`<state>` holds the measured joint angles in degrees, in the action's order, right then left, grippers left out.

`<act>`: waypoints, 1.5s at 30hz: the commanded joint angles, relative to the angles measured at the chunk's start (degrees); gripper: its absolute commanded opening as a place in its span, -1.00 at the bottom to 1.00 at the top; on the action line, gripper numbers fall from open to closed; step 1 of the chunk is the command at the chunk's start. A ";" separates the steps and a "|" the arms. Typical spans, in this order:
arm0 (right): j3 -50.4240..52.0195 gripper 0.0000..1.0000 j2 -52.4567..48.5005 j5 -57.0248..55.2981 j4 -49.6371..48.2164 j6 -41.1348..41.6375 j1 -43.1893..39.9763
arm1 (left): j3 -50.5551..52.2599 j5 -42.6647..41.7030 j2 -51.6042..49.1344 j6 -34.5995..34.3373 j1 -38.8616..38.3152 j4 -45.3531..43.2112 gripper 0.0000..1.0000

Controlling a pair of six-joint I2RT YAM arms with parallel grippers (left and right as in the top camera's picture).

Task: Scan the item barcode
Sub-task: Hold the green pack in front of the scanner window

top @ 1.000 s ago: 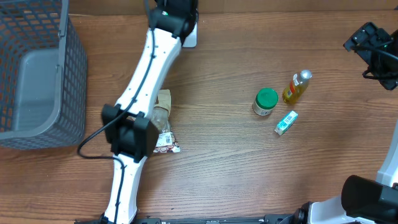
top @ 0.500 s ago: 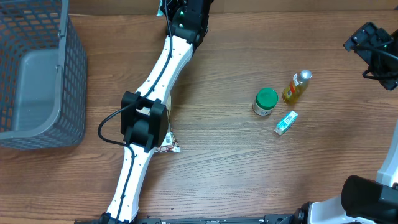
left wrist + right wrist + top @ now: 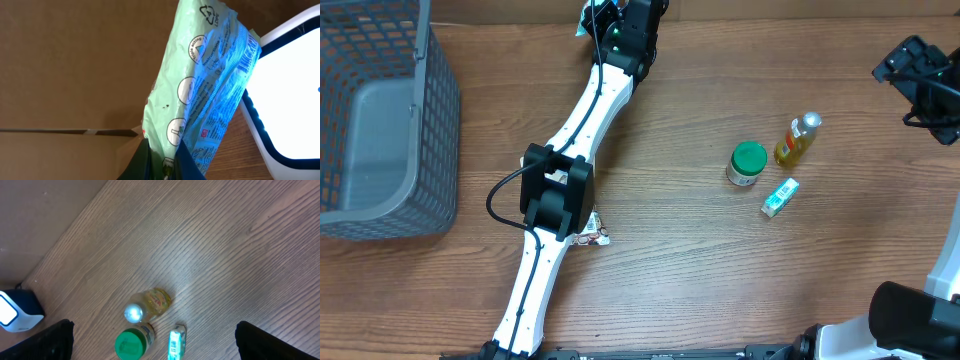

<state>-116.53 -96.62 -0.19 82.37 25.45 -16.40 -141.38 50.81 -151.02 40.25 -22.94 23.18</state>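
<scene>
One packet held: my left end effector [image 3: 163, 159] is clamped tight on the bottom edge of the pale green packet [image 3: 207, 90], at the 12 o'clock edge of the worktop [image 3: 680, 270].
Packet axis: the long axis runs from my grip at 6 o'clock up towards 1 o'clock in the wrist view.
Barcode [image 3: 248, 54]: stripes on the packet's upper right edge.
Scanner [image 3: 292, 105]: at 3 o'clock of the packet, just beside it, bright face partly in view.
Right end effector [image 3: 920, 85]: jaws wide, holding nothing, well apart at the worktop's 2 o'clock.
Nearer arm: left.
Next move, my judgement: turn the barcode edge towards 3 o'clock, onto the scanner face.
</scene>
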 commanded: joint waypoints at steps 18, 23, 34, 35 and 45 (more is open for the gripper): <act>0.07 1.00 0.02 0.26 -0.13 -0.24 -0.11 | -0.09 -0.07 -2.32 -5.64 -1.64 9.62 -0.91; 0.07 1.00 0.02 0.26 -0.13 -0.24 -0.11 | -0.09 -0.02 -2.32 -6.84 -1.90 11.30 -0.91; 0.07 1.00 0.02 0.26 -0.13 -0.24 -0.11 | -0.20 -4.31 1.05 -9.64 -2.45 11.58 -0.91; 0.07 1.00 0.02 0.26 -0.13 -0.24 -0.11 | -0.20 -6.43 2.36 -10.99 -2.45 11.93 -0.91; 0.07 1.00 0.02 0.26 -0.13 -0.24 -0.11 | -0.20 -41.86 20.63 -29.75 -0.39 28.68 -0.91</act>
<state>-116.53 -96.62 -0.19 82.37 25.43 -16.43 -140.70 24.95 -139.61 19.20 -24.21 48.82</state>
